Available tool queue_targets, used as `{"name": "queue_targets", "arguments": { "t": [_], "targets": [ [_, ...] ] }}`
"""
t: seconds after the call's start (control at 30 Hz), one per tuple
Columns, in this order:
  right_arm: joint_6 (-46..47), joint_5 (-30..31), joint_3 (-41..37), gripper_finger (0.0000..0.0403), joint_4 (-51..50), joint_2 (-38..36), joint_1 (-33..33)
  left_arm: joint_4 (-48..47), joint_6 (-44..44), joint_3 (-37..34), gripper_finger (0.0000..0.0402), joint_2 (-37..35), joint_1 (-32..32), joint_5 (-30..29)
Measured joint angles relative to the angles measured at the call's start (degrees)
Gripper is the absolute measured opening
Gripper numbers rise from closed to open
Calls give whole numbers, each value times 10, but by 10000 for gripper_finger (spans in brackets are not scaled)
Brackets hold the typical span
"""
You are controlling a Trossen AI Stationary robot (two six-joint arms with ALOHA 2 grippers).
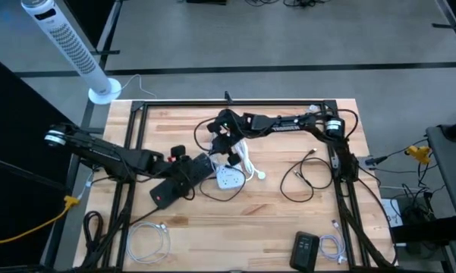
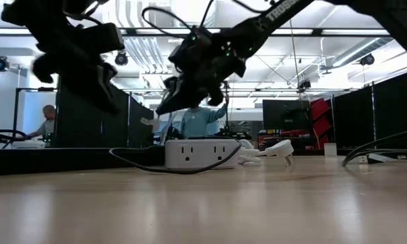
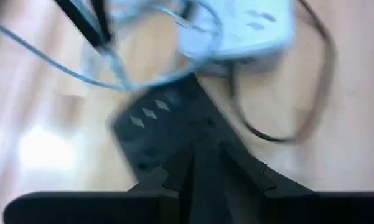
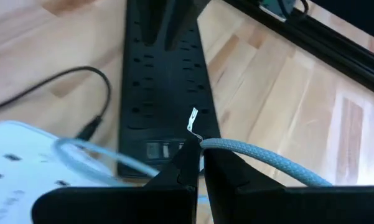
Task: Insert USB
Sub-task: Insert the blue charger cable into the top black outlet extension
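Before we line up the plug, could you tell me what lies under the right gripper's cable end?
Below the right gripper, shut on the braided cable, lies the black power strip with its USB ports. The white power strip sits alongside. The fingers hide the strip's near end.

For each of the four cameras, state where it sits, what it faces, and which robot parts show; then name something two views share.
High view: overhead, facing down on the wooden table; both arms show.
Low view: at tabletop height, facing the white plastic power strip; arms descend from above.
Left wrist view: behind the left pincer, gripping the long black plastic power strip.
Right wrist view: behind the right pincer, shut on the grey braided USB cable.
Both wrist views share both strips.
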Motion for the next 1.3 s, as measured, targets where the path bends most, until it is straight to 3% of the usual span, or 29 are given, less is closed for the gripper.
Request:
{"name": "queue_targets", "arguments": {
  "t": [0.13, 0.23, 0.43, 0.57, 0.67, 0.97, 1.2, 1.3],
  "targets": [
    [-17, -14, 38, 0, -11, 31, -13, 77, 67, -11, 64, -41, 47, 11],
    [-39, -40, 70, 0, -53, 45, -20, 68, 83, -28, 64, -71, 112, 28],
    [-71, -55, 105, 0, -107, 54, -17, 167, 96, -100, 64, -102, 198, 158],
    [-57, -86, 111, 0, -106, 64, -17, 257, 85, -143, 64, -101, 201, 183],
    [-56, -113, 111, 0, -103, 79, -15, 270, 66, -163, 64, -96, 201, 183],
    [-74, -111, 111, 0, -103, 88, -12, 278, 25, -204, 64, -69, 200, 200],
    [-84, -102, 146, 0, -124, 95, -9, 401, 12, -240, 64, -19, 199, 261],
    [-90, -94, 163, 0, -156, 95, -7, 426, 6, -246, 64, 5, 198, 262]
  ]
}}
